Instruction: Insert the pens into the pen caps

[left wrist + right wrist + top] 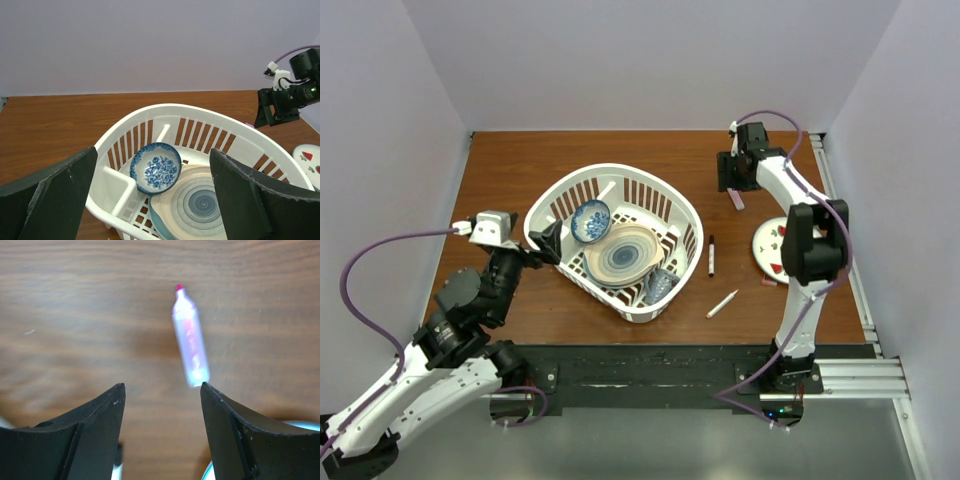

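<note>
Three pens (736, 200) (711, 256) (722, 304), one small reddish piece (769, 283), one basket (610, 168), one bowl (591, 220), three plates (623, 255) (765, 240), one cup (660, 285).

Uncapped pink pen (190, 337), black-ended pen (711, 256) and slanted white pen (722, 304) lie flat, well apart.

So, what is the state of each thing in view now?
white basket: upright, holding dishes.
blue floral bowl: tilted, empty.
striped plate: lying in the white basket.
pink pen: lying flat, uncapped.
white pen: lying flat, cap unclear.
black-ended pen: lying flat, cap unclear.
left claw: open, empty, near the white basket.
right claw: open, empty, over the pink pen.
</note>
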Robot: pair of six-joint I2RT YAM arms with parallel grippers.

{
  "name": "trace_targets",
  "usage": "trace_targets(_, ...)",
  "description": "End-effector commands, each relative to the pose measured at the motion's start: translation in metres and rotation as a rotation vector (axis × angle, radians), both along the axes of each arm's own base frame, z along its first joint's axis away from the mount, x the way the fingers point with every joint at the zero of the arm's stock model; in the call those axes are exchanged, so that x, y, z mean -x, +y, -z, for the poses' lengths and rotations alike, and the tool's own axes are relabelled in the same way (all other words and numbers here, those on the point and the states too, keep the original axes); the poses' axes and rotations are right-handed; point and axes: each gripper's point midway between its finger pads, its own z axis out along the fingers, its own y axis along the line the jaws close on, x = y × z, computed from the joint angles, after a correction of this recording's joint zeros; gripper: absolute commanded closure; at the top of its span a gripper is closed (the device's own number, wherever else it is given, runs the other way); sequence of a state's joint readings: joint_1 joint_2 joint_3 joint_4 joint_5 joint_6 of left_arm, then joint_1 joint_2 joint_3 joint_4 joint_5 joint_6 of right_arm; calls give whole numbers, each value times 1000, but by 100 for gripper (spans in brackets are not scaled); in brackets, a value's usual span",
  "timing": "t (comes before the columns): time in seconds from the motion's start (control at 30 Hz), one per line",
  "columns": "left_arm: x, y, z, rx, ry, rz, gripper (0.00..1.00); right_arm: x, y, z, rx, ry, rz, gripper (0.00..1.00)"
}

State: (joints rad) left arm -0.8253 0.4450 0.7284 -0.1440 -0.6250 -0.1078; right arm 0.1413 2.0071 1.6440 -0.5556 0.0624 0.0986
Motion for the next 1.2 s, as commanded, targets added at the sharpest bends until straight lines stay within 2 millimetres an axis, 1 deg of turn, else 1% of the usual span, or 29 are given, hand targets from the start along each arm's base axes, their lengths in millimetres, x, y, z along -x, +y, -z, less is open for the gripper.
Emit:
trace_targets(0.0, 1, 4, -9, 12, -39, -9, 0, -16, -20, 8, 78, 53, -36, 36)
trace_targets(0.17, 1, 5, -9, 8, -44, -13, 0, -31, -36, 23, 135, 75, -72, 36)
trace_targets(0.27, 1, 5, -10, 7, -46, -9, 1, -32, -37, 29, 127, 87, -83, 37)
trace_targets(0.3, 2, 4, -9, 2, -47, -3, 3, -33, -35, 32, 114, 88, -92, 38)
trace_targets(0.43, 2, 1, -10, -1, -58, 13, 4, -30, -35, 46, 108, 107, -96, 44)
trace_targets(0.53, 2, 1, -9, -6, -58, 16, 5, -28, -36, 56, 107, 121, -94, 45)
trace_targets(0.7, 4, -1, -11, -5, -61, 30, 6, -26, -37, 64, 109, 130, -101, 50)
trace_targets(1.03, 5, -2, -12, 3, -60, 42, 6, -19, -38, 85, 106, 176, -108, 53)
trace_targets(1.07, 6, -2, -12, 3, -60, 42, 6, -18, -38, 87, 109, 180, -109, 57)
trace_targets(1.1, 5, -2, -12, 6, -61, 42, 6, -18, -36, 87, 102, 179, -115, 72)
trace_targets(1.17, 6, -3, -12, 9, -61, 50, 7, -18, -35, 82, 97, 177, -121, 83)
